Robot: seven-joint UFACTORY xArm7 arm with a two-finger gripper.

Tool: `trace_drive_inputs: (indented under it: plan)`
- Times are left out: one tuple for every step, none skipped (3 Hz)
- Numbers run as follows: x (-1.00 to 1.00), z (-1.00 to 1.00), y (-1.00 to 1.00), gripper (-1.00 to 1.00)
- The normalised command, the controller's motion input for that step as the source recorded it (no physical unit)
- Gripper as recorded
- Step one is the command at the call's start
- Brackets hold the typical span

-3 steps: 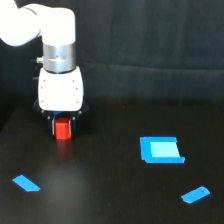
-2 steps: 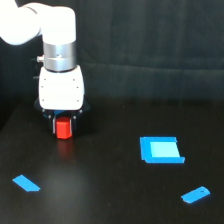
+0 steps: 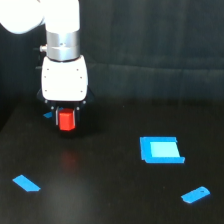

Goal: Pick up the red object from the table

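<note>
The red object [image 3: 66, 120] is a small red-orange block held between the dark fingers of my gripper [image 3: 66, 126], below the white gripper body. The gripper is shut on it. The block hangs a little above the black table [image 3: 110, 195] at the exterior view's left, and a faint red reflection of it shows on the glossy surface below. The fingers are mostly hidden in shadow beside the block.
A flat blue square piece [image 3: 160, 150] lies at the exterior view's right. A small blue piece [image 3: 26, 183] lies at the front left and another [image 3: 195, 195] at the front right. A bit of blue [image 3: 48, 115] shows just left of the gripper. A dark curtain hangs behind.
The gripper has risen with the red block in it, so the block now hangs off the table. The blue pieces have not moved.
</note>
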Motion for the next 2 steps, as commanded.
trace_drive_inputs:
  plan:
    - [0.18,1.00,0.04,-0.99]
    - [0.17,0.92,-0.06,-0.98]
